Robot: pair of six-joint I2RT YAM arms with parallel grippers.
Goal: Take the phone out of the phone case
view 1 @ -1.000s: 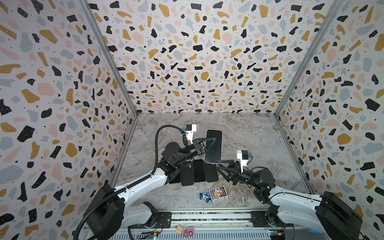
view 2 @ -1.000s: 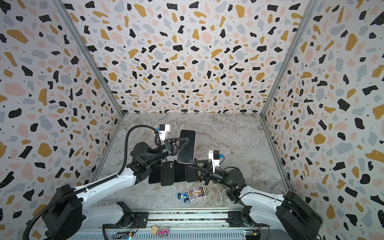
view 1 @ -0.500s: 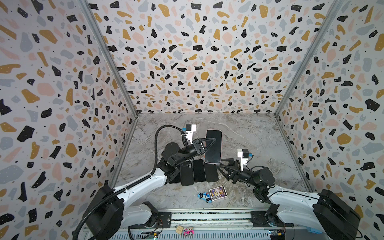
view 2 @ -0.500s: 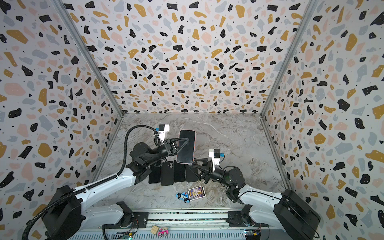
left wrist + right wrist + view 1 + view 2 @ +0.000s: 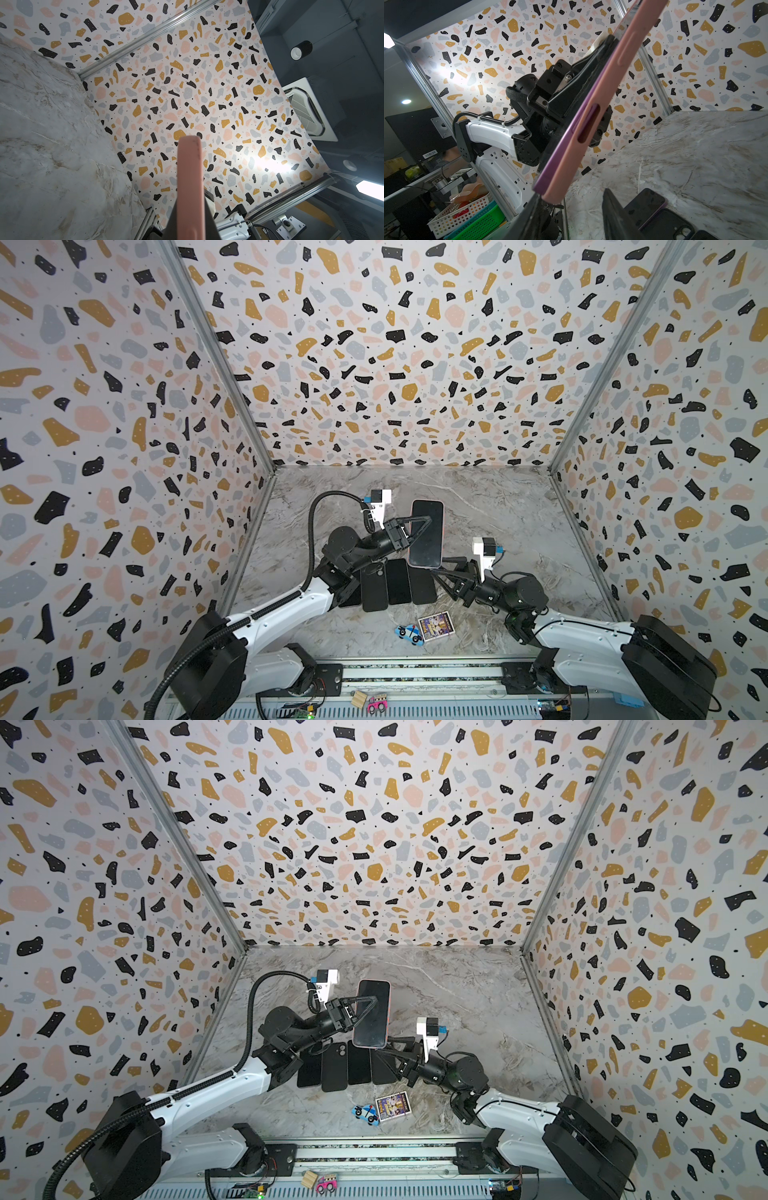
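Two risks: swivel in the left pinch, skid at the case corner

Status: phone [image 5: 424, 545] sits in its pink phone case [image 5: 631, 60], held in the air above the table [image 5: 498, 506], screen facing up in both top views. Holding it is the left gripper [image 5: 427, 522], pressed onto screen and back at one long edge, about mid-length. At the lower corner the right gripper [image 5: 437, 565] is half spread. In the right wrist view one finger [image 5: 534, 207] touches the case's end and the other finger [image 5: 614, 209] stands clear.

Risk 1: a pry at that corner works a long lever against a narrow pinch. The phone likely swivels, or drops onto the row of spare phones [image 5: 398, 581] below.

Risk 2: the left squeeze clamps phone and case together. The rim may not peel, and the finger just skids off.

Versus a second ago: almost nothing. Left hold and phone pose match. Right fingers are equally spread and sit slightly closer to the corner.
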